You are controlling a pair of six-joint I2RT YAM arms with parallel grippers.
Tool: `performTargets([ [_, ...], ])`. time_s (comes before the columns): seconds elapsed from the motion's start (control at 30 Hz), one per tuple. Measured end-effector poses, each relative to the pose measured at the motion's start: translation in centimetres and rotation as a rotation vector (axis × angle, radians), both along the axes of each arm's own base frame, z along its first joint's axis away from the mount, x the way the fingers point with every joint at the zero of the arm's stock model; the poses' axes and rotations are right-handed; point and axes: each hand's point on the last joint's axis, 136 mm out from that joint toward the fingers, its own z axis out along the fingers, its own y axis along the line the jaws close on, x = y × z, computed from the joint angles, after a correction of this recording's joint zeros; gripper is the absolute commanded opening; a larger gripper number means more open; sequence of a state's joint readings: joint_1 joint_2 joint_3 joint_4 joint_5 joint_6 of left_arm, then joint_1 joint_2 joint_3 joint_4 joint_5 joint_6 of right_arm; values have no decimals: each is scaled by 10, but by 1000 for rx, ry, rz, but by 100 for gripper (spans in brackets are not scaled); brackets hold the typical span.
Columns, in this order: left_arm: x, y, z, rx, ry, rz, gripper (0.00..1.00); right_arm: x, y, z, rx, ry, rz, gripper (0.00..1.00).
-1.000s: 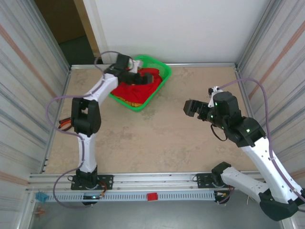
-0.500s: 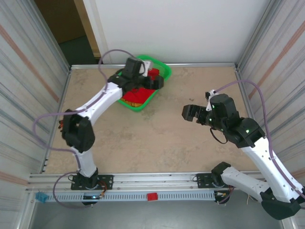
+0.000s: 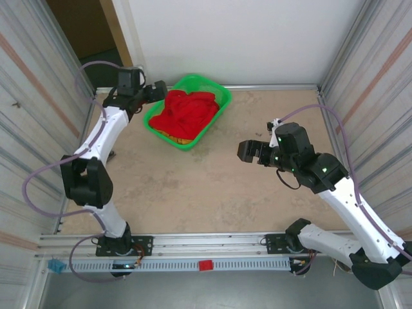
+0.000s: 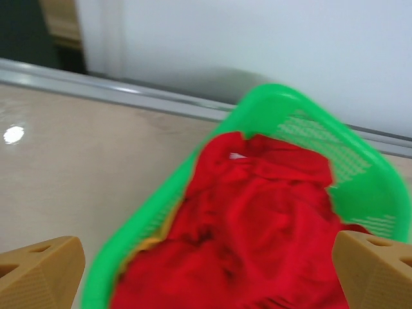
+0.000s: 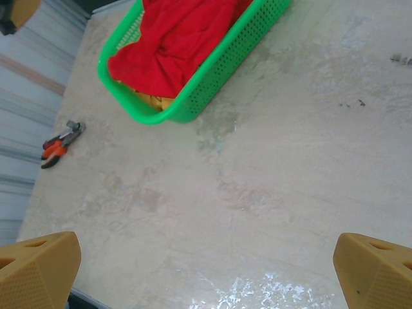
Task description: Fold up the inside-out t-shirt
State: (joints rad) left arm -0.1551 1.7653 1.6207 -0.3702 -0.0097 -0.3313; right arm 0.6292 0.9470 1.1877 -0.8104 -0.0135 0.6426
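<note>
The left gripper [image 3: 153,92] has its fingers spread wide with nothing between them. In its wrist view the two tan fingertips [image 4: 38,270] sit at the 7 and 5 o'clock corners, both cut off by the frame. It hovers just beside the green basket [image 3: 219,98], off the basket's 9 o'clock side in the top view.

The red t-shirt [image 3: 188,111] lies bunched in that basket, at about 11 o'clock on the table [image 3: 193,193], heaped above the rim. The left wrist view is blurred. A small white patch [image 4: 237,155] shows on the shirt toward 12 o'clock, too smeared to tell whether it carries any writing. An orange-yellow cloth [image 5: 152,100] peeks out under the shirt at the basket's near end, mostly buried.

The right gripper [image 3: 248,152] is also spread wide and empty. It hangs over bare tabletop at about 3 o'clock, well apart from the basket, its fingertips [image 5: 35,267] clipped by the corners of its own view.

At 9 o'clock in the right wrist view lie pliers [image 5: 59,143] with orange-red handles, too small to make out further.
</note>
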Motion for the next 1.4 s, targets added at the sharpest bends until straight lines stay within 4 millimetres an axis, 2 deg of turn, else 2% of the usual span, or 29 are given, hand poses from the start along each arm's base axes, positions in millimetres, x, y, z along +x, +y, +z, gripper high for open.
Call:
performTargets([
  [0.2,25,58,-75,10,157,107,99,0,3,0,-6,-7,25,99],
  [0.3,32,71,-105,-28,225,101,99,1,3,0,-12,-12,26,99],
  [0.37,36,65,-121,-74,259,58,99,2,3,-1,-17,-12,28,99],
  [0.47,37,35,-137,-153,299,-52,99,6,6,-4,-38,-5,37,99],
  [0.57,30,-8,-148,-230,333,-183,99,15,8,-6,-47,2,31,99],
  [0.67,17,-52,-153,-294,352,-289,99,23,4,-8,-53,8,7,99],
  [0.83,-18,-140,-169,-381,374,-434,99,31,-5,-10,-47,21,-27,99],
  [1.0,-45,-237,-159,-418,359,-566,99,34,-11,-10,-39,27,-46,99],
  [1.1,-45,-294,-150,-426,334,-636,99,37,-15,-12,-39,30,-62,99],
  [1.17,-45,-325,-145,-425,308,-670,99,38,-19,-16,-41,41,-74,99],
  [1.2,-45,-334,-143,-422,299,-681,99,39,-20,-17,-40,46,-78,99],
  [1.27,-48,-341,-140,-414,290,-681,99,40,-24,-19,-40,51,-87,99],
  [1.33,-49,-337,-135,-401,281,-660,99,42,-25,-19,-43,50,-86,99],
  [1.4,-51,-320,-130,-380,276,-621,99,43,-24,-23,-50,60,-79,99],
])
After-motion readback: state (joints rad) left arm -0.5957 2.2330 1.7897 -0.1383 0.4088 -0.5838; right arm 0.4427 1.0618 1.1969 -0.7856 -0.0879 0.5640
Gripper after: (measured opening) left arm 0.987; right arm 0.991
